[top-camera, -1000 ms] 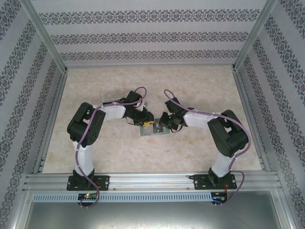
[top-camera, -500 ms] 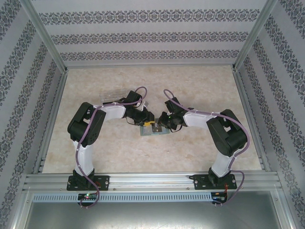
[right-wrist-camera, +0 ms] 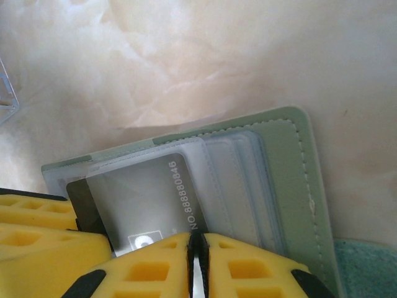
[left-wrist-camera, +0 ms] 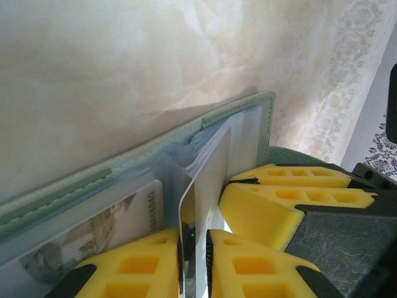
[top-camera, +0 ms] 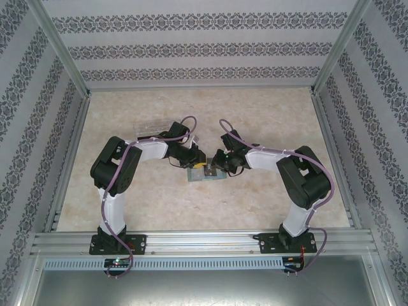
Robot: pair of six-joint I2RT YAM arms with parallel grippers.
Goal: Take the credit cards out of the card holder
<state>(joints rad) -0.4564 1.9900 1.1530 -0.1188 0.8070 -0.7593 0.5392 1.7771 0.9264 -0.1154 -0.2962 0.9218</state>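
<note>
The marbled counter point(top-camera: 268, 115) spreads under both my arms, which bend inward and meet near its middle. A clear plastic tray point(top-camera: 152, 129) sits behind my left arm point(top-camera: 118, 169), well apart from the work. The sage-green card holder point(top-camera: 207, 176) lies open and flat on the counter between my two wrists. My right end effector point(right-wrist-camera: 197, 248) is pressed nearly together on the near edge of the holder's clear pocket leaves, just beside the black card point(right-wrist-camera: 142, 198), which lies partly inside a pocket with white digits showing. My left end effector point(left-wrist-camera: 193, 248) is closing on the black card, which is partly out of its clear pocket
</note>
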